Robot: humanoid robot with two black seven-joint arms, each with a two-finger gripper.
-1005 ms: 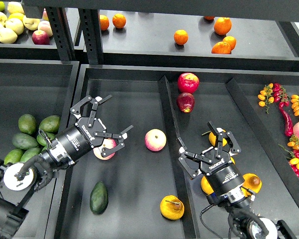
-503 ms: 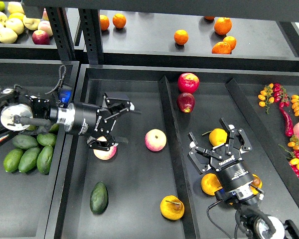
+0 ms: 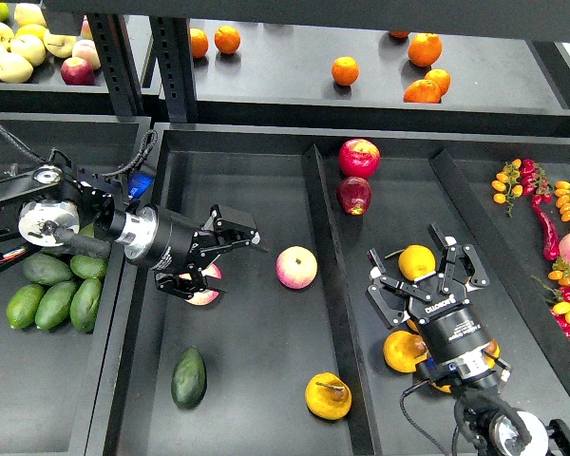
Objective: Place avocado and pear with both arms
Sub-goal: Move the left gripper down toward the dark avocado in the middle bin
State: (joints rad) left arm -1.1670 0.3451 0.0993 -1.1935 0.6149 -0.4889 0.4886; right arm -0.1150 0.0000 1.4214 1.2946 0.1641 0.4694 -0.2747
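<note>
Glossy skin marks the dark green, teardrop-shaped avocado (image 3: pixel 189 377), which lies free on the matte black floor of the middle tray (image 3: pixel 247 380), near its front left corner. The roundish yellow-orange pear (image 3: pixel 328 395), with a thin brown stem set in a dark dimple, rests near it to the right, against the raised black divider (image 3: pixel 331 313). Neither fruit is touched by an arm. The left gripper (image 3: pixel 214 258) is held over the same tray with its fingers spread apart and nothing between them; a pink-yellow blushed apple (image 3: pixel 202 289) is partly covered by it. A second blushed apple (image 3: pixel 296 267) sits in the open just to the right. The right gripper (image 3: pixel 427 278) is seen over the next compartment, fingers also spread and holding nothing, with smooth orange fruits (image 3: pixel 404 351) beneath and around it. Lighter green avocados (image 3: pixel 55 302) are piled in the left bin.
</note>
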